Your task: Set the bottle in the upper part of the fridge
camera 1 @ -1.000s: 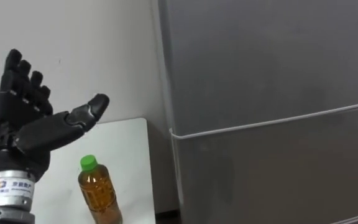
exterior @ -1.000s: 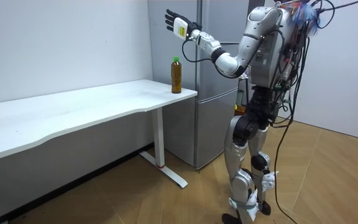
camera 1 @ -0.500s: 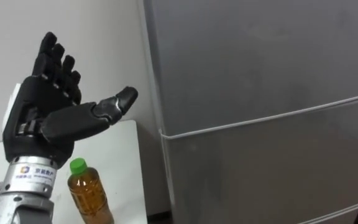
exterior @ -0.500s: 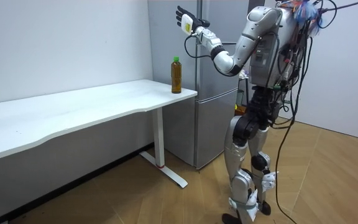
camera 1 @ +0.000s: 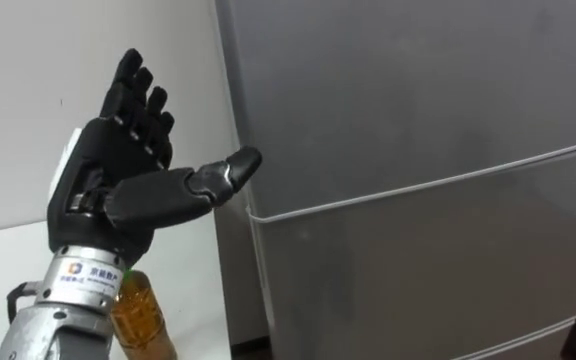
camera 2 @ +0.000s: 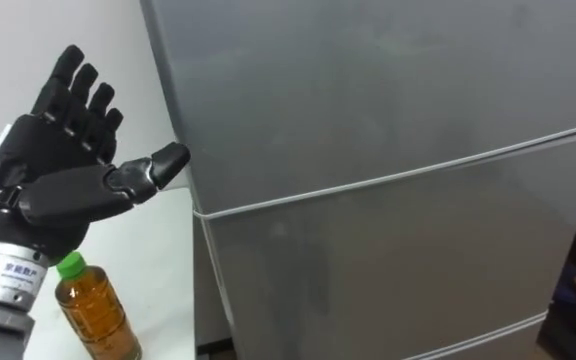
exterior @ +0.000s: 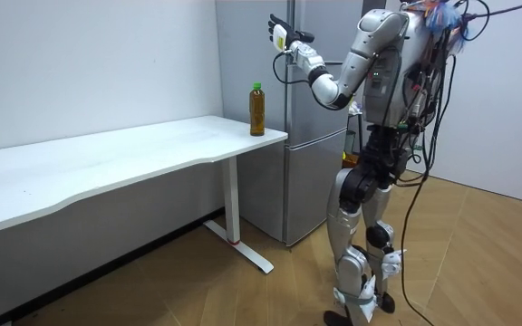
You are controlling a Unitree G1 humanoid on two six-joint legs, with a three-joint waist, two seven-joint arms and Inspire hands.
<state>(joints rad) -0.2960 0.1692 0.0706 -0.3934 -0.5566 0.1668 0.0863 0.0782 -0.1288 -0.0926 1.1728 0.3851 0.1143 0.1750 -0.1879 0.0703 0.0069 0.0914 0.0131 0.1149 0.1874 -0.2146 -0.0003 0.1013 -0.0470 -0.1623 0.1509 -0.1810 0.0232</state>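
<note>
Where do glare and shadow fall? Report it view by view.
Left eye view: a pale highlight sits on the thumb tip of the left hand; the fridge has a soft, even sheen. Right eye view: the bottle glows amber, light passing through. Room view: the table shades the wall beneath it.

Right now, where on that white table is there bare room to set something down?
Nearly the whole white table is bare, from the wall to its front edge. Only its corner by the fridge is taken: the bottle stands there, with the open left hand raised higher, beside the fridge.
</note>
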